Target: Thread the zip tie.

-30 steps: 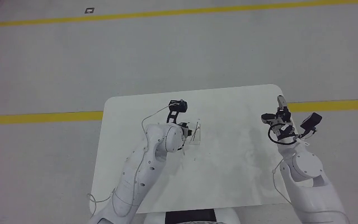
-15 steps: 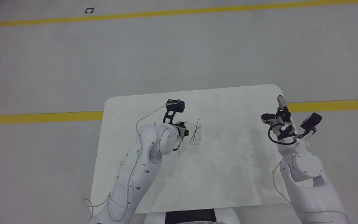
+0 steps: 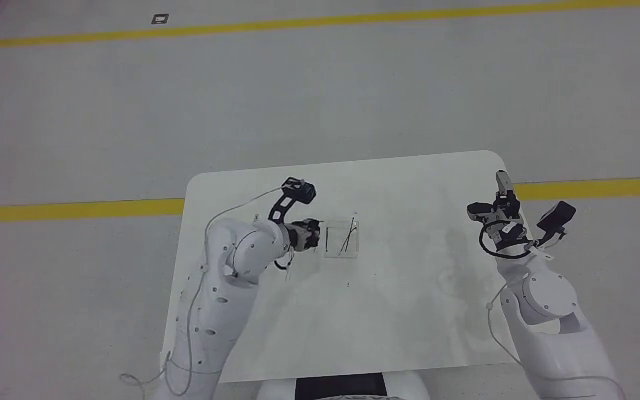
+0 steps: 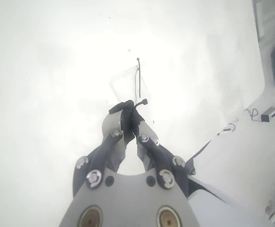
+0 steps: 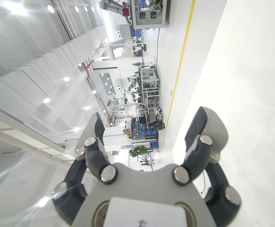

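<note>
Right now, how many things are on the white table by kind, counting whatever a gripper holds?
Clear shallow rectangular plastic tray: 1
Thin black plastic zip ties: 4, three in the tray, one held by the left gripper
Total: 5

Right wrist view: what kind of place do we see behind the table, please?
Most likely a large robotics workshop or factory hall: framed machine cells, other robot arms at workstations, and a yellow line marked along the floor.
</note>
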{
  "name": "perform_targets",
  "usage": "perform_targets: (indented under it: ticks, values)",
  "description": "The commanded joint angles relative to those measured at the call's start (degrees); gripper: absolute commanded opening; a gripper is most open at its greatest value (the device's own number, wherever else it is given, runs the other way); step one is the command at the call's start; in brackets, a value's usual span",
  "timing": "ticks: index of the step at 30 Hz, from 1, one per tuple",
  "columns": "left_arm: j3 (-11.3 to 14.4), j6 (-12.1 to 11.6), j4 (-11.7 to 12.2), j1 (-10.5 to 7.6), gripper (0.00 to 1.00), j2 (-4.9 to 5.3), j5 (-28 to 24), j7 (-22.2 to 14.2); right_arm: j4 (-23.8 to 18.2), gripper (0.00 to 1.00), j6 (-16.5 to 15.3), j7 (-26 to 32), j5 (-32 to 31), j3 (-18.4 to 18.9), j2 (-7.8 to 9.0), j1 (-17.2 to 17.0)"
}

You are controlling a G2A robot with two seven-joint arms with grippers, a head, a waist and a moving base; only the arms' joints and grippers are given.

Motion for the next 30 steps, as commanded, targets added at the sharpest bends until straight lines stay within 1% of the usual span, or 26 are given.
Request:
perform_targets:
  ticks: [1,4,5,6,10,12,16,19,22,23,30]
  values:
    - [-0.9,-3.2,-0.1,0.42,0.0,0.55,-0.2,0.2,0.0,1.0,0.0,0.0,0.0,0.0,0.0,0.0]
    - [-1.7,-6.9,0.3,0.66,0.0,1.25,-0.8,0.3,0.0,1.0,0.0,0.0,0.0,0.0,0.0,0.0]
    - [-1.8,-7.7,0.5,0.65,0.0,1.45,-0.8,0.2,0.0,1.0,0.0,0.0,0.0,0.0,0.0,0.0]
    - [-1.8,-8.1,0.6,0.61,0.0,1.64,-0.8,0.3,0.0,1.0,0.0,0.0,0.0,0.0,0.0,0.0]
    - [-0.1,-8.1,0.3,0.25,0.0,2.88,-0.1,0.7,0.0,1.0,0.0,0.0,0.0,0.0,0.0,0.0]
    - [0.9,-8.1,0.2,0.11,0.0,3.83,-0.4,1.3,0.0,1.0,0.0,0.0,0.0,0.0,0.0,0.0]
    - [1.7,-8.1,1.0,-0.53,0.0,5.66,-1.6,2.7,0.0,1.0,0.0,0.0,0.0,0.0,0.0,0.0]
    - [2.8,-8.1,1.3,-1.1,0.0,7.15,-3.6,3.6,0.0,1.0,0.0,0.0,0.0,0.0,0.0,0.0]
    - [3.8,-8.1,1.0,-1.49,0.0,8.81,-5.4,4.8,0.0,1.0,0.0,0.0,0.0,0.0,0.0,0.0]
    - [4.1,-8.1,0.8,-1.5,0.0,9.16,-5.6,5.1,0.0,1.0,0.0,0.0,0.0,0.0,0.0,0.0]
    - [4.1,-8.1,0.8,-1.5,0.0,9.16,-5.6,5.1,0.0,1.0,0.0,0.0,0.0,0.0,0.0,0.0]
